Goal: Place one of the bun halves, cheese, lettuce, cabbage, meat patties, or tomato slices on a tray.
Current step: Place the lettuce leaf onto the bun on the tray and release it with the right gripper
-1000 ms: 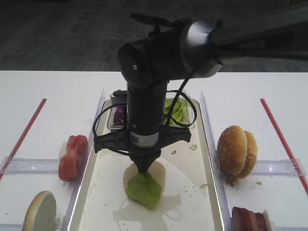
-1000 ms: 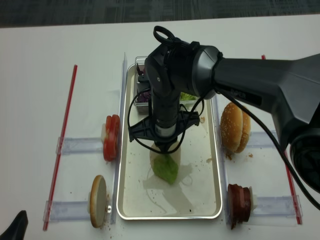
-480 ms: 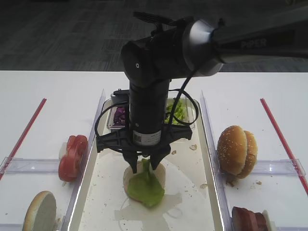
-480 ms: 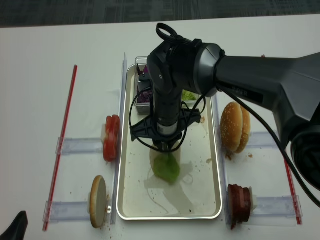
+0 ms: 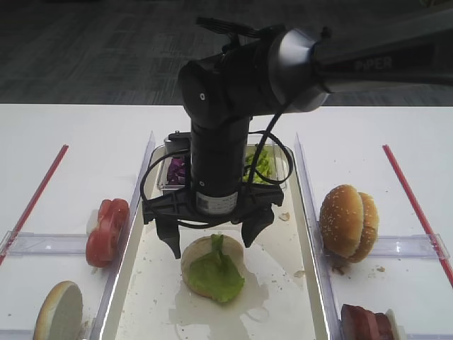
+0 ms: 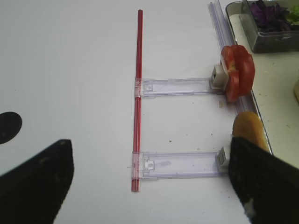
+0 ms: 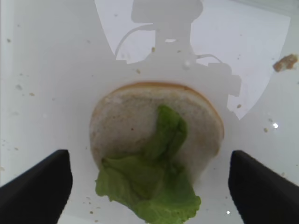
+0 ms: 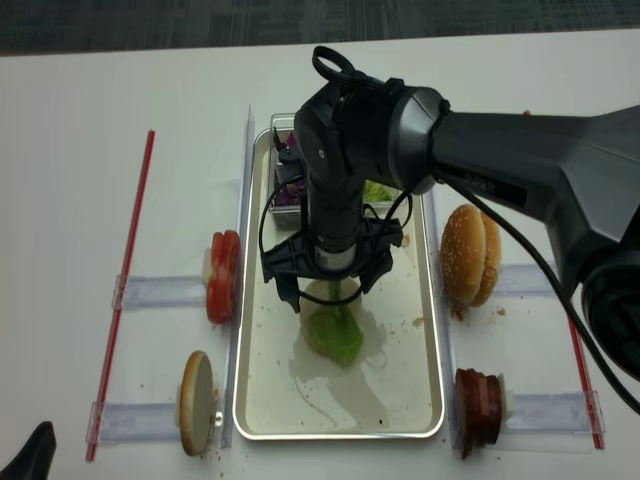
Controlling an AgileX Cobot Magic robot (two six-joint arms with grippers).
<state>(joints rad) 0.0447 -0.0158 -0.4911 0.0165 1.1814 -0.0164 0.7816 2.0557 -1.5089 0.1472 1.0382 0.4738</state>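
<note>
On the left, the bright red glossy tomato slices (image 5: 107, 231) stand on edge outside the long cream-silver metal tray (image 5: 287, 297), so a wide swing of your arm could tip them; in the middle, your right gripper (image 5: 211, 232) hangs with jaws spread wide, holding nothing, just above the crinkly light-green lettuce leaf (image 7: 152, 184); this leaf lies on the flat pale bun half (image 7: 124, 128) and overhangs its near edge, so if you lift carelessly, a finger may drag it off.
</note>
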